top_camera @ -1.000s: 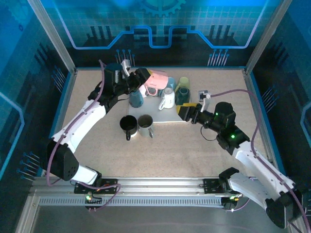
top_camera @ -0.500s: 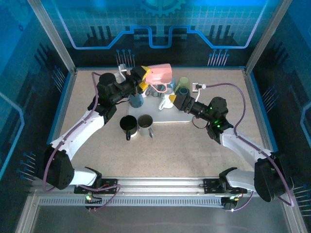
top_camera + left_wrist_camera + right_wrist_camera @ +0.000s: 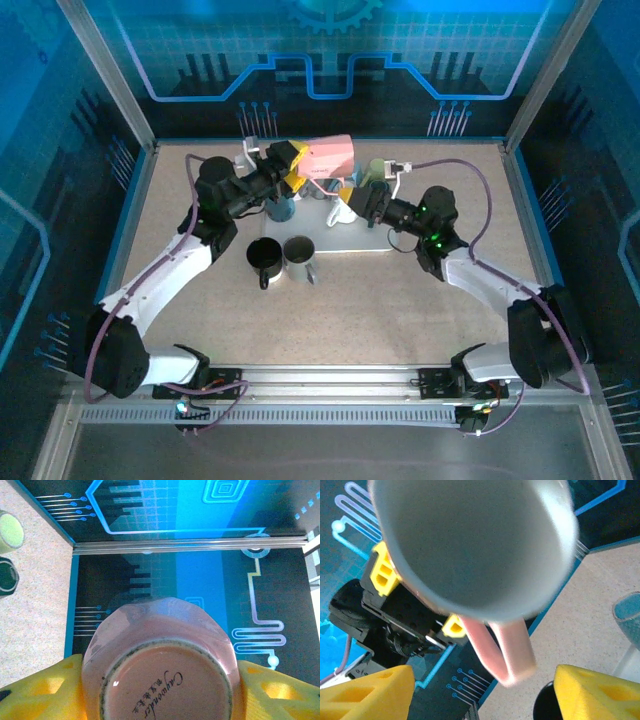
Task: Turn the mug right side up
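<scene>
While held sideways above the worktop [image 3: 400, 290], 1 pink mug [image 3: 330, 155] is pinched by left fingers [image 3: 42, 692]; right fingers [image 3: 367, 692] are spread nearby.

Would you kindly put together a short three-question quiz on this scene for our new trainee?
1. True or false: the left gripper is open and holds nothing.
2. In the right wrist view, where is the pink mug's handle? A: above the mug's mouth. B: below the mug's mouth. C: hidden behind the mug.
3. In one word, how do the right gripper's jaws stand?

Key
1. False: it is shut on the pink mug, which it holds up off the table on its side.
2. B
3. Open
</scene>
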